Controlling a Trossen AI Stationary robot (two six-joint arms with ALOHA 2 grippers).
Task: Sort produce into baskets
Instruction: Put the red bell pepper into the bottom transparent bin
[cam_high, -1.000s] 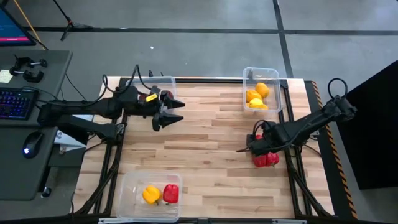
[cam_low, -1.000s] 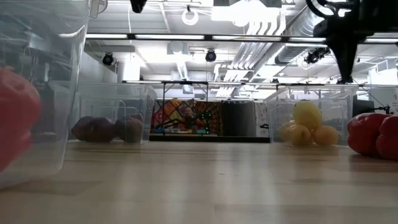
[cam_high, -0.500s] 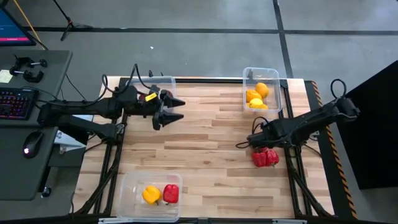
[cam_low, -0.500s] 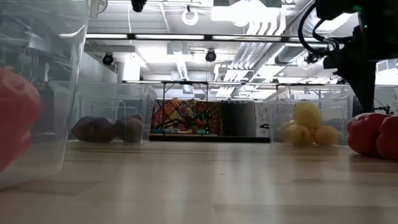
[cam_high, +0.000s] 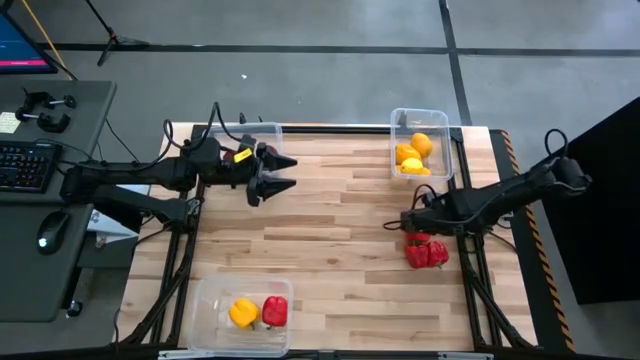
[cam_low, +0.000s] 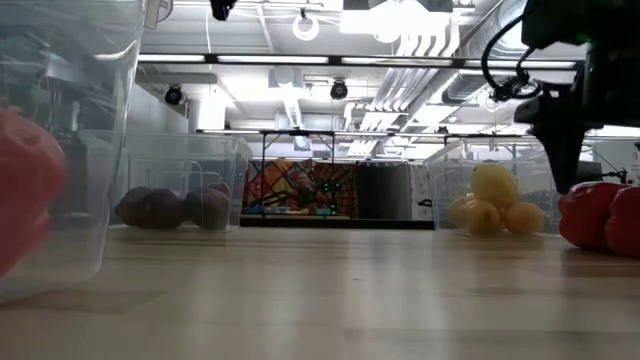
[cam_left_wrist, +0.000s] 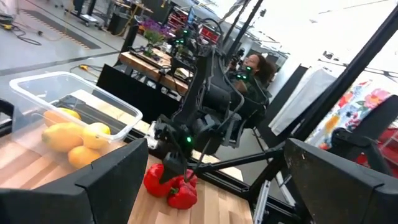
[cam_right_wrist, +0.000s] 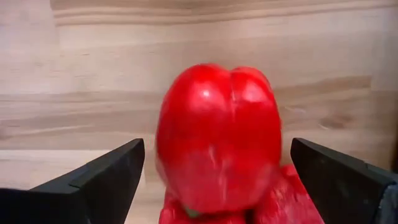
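Note:
Two or three red bell peppers (cam_high: 427, 253) lie bunched on the table at the right; they also show in the low view (cam_low: 600, 215). My right gripper (cam_high: 408, 222) is open just above them, with one finger on each side of the top pepper (cam_right_wrist: 217, 137) and touching nothing. My left gripper (cam_high: 290, 173) is open and empty, raised at the far left. Lemons (cam_high: 413, 155) lie in the far right tub (cam_high: 447, 122). Maroon fruits (cam_low: 170, 207) lie in the far left tub (cam_high: 262, 128). A yellow pepper (cam_high: 243, 312) and a red pepper (cam_high: 274, 311) lie in the near left tub (cam_high: 205, 300).
The bare wooden tabletop (cam_high: 330, 240) stretches between the three tubs. A desk with a keyboard and mouse (cam_high: 40, 200) stands left of the table. A person (cam_left_wrist: 255, 62) shows in the room beyond the table's right side.
My right gripper has come down toward the red peppers and shifted a little toward the table's far edge, staying open. The peppers have not moved.

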